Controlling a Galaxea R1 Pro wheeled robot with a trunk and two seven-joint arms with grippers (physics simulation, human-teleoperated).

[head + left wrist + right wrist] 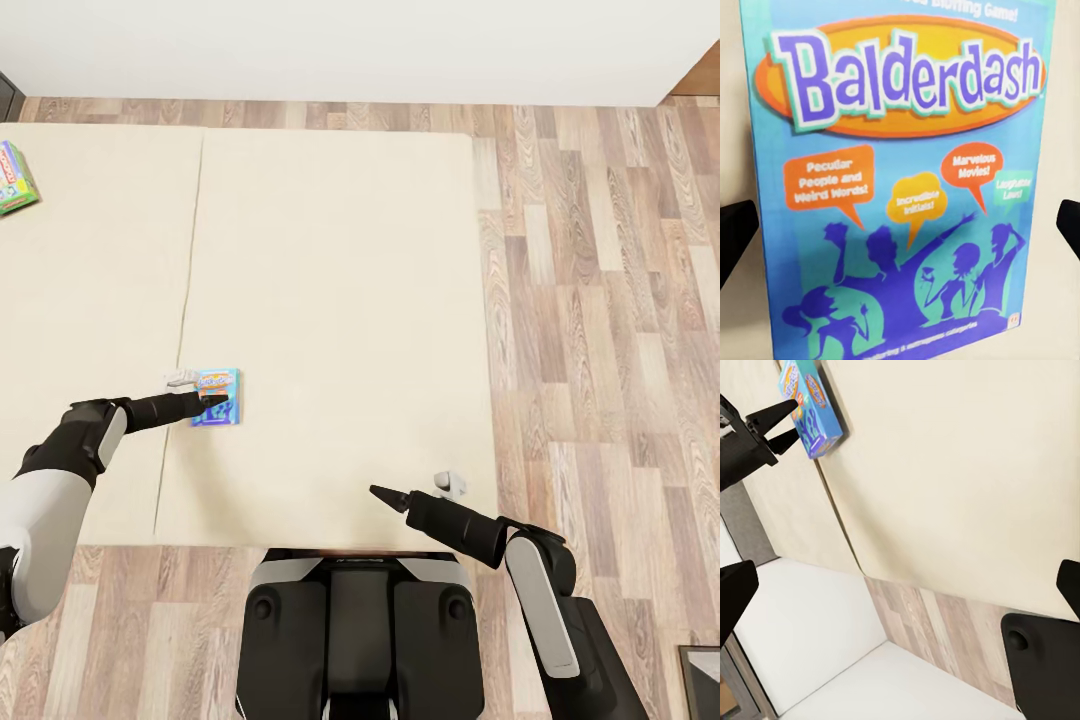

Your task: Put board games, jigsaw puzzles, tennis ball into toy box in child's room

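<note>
The left hand point(212, 405) hangs over the blue game point(219, 396), which lies flat on the bed point(340, 300) at about 11 o'clock from the robot's trunk, just right of the mattress seam. In the left wrist view the Balderdash cover point(900, 187) sits between the two dark fingertips point(735, 236), which stand spread on either side of the box, clear of its edges. So the hand is open and lined up, not yet pinching.

To do the pickup well, I would lower straight down until the tips straddle the box's long edges, press a little into the soft mattress so they get under the thin sides, then close slowly. A flat box like this may slip or tilt if caught at one corner, so centring matters.

The right hand point(388, 495) rests open near the bed's near edge, at 1 o'clock, holding nothing. The second game point(15, 178) lies far off at 10 o'clock, by the bed's far left corner.
</note>
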